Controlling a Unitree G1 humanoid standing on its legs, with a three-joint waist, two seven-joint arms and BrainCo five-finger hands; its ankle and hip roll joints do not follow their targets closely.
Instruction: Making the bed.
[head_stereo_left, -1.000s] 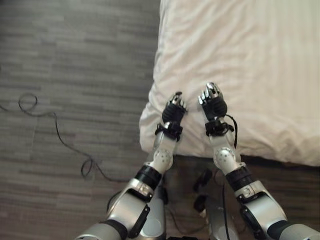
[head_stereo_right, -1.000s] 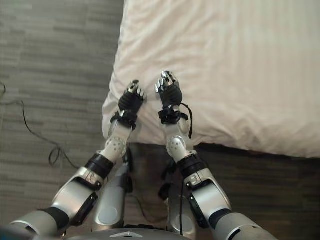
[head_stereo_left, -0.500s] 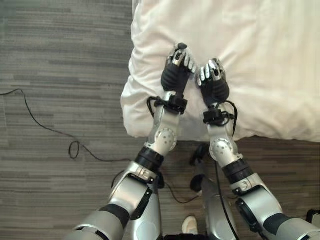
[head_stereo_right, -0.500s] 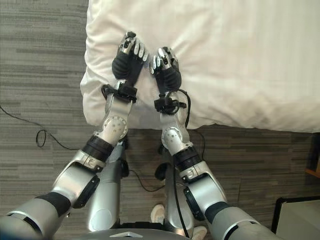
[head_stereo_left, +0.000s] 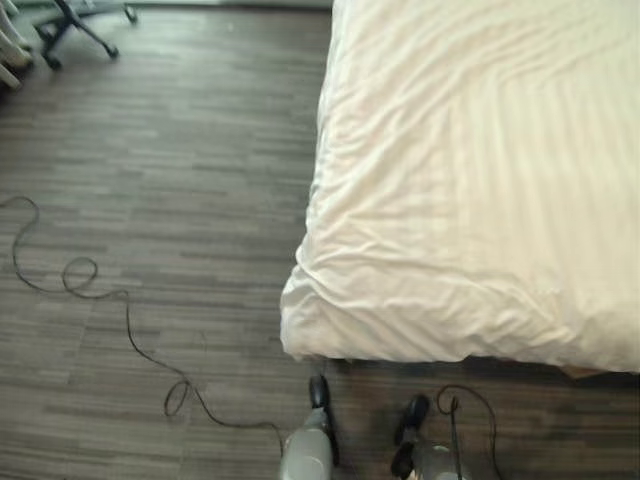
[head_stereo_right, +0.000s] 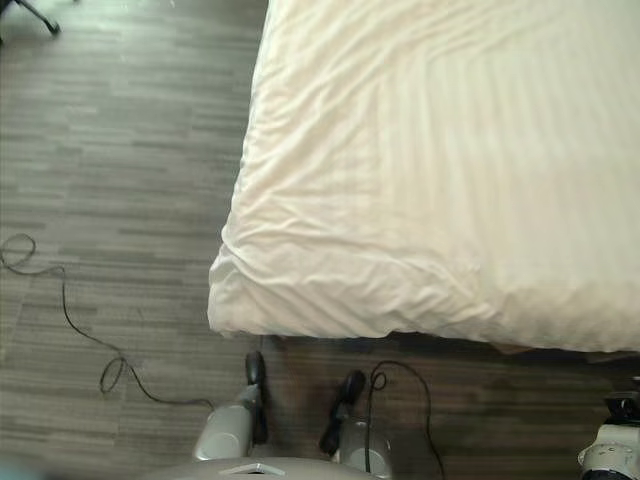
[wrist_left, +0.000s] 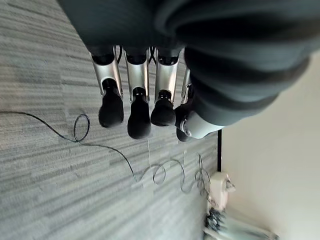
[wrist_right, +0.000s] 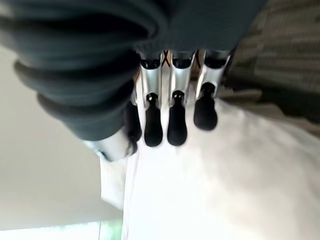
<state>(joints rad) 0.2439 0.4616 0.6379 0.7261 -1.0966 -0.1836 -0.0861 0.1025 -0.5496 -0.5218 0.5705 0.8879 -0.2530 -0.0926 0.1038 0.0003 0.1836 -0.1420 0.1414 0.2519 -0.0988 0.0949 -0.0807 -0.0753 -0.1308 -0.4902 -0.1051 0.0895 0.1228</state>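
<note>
Bed (head_stereo_left: 480, 180): takes the right side of both eye views, near corner at lower centre, just ahead of the robot.
Duvet (head_stereo_right: 440, 170): white with faint stripes, spread over the whole visible bed; overhangs the near edge and the left side.
Duvet surface: mostly flat, with shallow creases fanning from the near left corner (head_stereo_left: 305, 300); corner rounded and slightly bunched.
Dark gap under near edge (head_stereo_right: 450, 345): shadowed strip between duvet hem and floor.
Left hand (wrist_left: 137, 85): in its wrist view, held over the floor, clear of the bed; fingers (wrist_left: 139, 112) straight and side by side, holding nothing, thumb tucked beside them.
Right hand (wrist_right: 165, 95): in its wrist view, above white cloth, probably the duvet; fingers (wrist_right: 176, 120) straight, relaxed, gripping nothing; contact with the cloth unclear.
Floor (head_stereo_left: 160, 200): grey-brown planks, left of and in front of the bed.
Chair base (head_stereo_left: 80, 25): dark legs with castors, far left corner of the left eye view, well apart from the bed.
</note>
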